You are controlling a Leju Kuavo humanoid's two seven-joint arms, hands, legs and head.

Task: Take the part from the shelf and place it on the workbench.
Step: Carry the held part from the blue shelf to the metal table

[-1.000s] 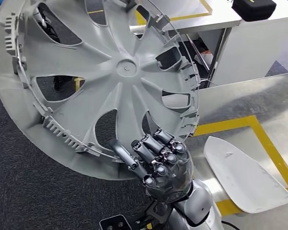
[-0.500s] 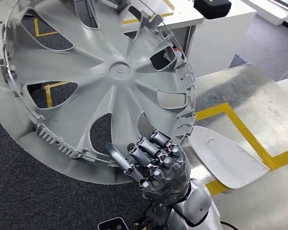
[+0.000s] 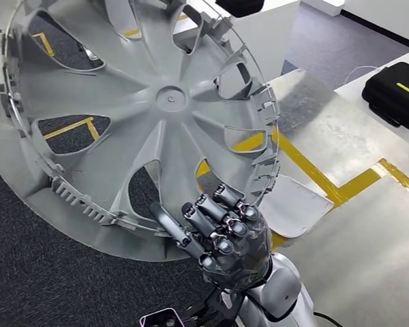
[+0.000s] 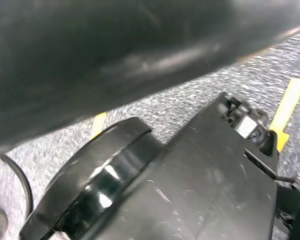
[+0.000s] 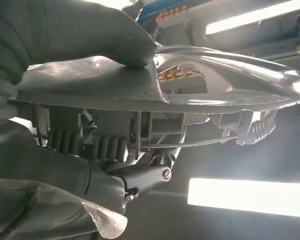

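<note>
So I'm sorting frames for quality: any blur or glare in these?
Head view: sharp, with soft glare on the metal workbench. Left wrist view: motion-blurred, a dark surface looming close. Right wrist view: ceiling lights blow out behind the wheel cover; the right hand holding it looms large and soft.

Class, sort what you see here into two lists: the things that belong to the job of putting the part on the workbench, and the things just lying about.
Belongs to the job:
wheel cover
right hand gripping its rim
metal workbench

Just lying about:
flat white panel on the workbench
black case
white table
</note>
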